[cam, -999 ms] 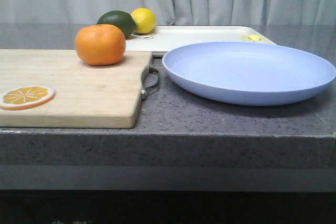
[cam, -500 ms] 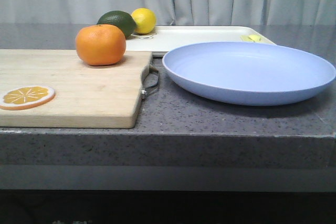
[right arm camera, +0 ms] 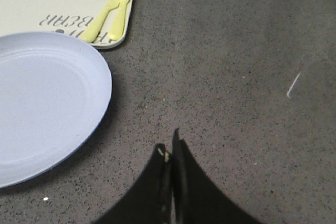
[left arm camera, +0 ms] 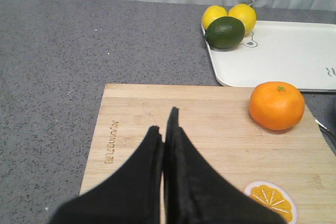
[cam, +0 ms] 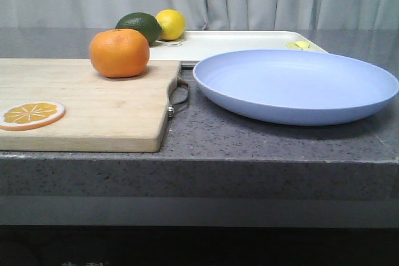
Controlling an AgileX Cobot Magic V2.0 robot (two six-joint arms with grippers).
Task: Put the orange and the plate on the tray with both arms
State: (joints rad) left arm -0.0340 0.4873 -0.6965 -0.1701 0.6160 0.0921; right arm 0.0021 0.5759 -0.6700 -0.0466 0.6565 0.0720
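The orange (cam: 119,52) sits on the wooden cutting board (cam: 100,107) at its far right corner; it also shows in the left wrist view (left arm camera: 276,105). The pale blue plate (cam: 296,84) lies on the counter right of the board, also in the right wrist view (right arm camera: 44,103). The cream-white tray (cam: 237,44) lies behind them, also in the wrist views (left arm camera: 283,56) (right arm camera: 63,3). My left gripper (left arm camera: 164,124) is shut and empty above the board, short of the orange. My right gripper (right arm camera: 169,142) is shut and empty above bare counter beside the plate. Neither gripper shows in the front view.
A dark green avocado (cam: 140,27) and a lemon (cam: 171,24) sit at the tray's far left corner; the left wrist view shows two lemons (left arm camera: 231,16). An orange slice (cam: 31,115) lies on the board. A yellow fork and spoon (right arm camera: 109,13) lie on the tray's right end.
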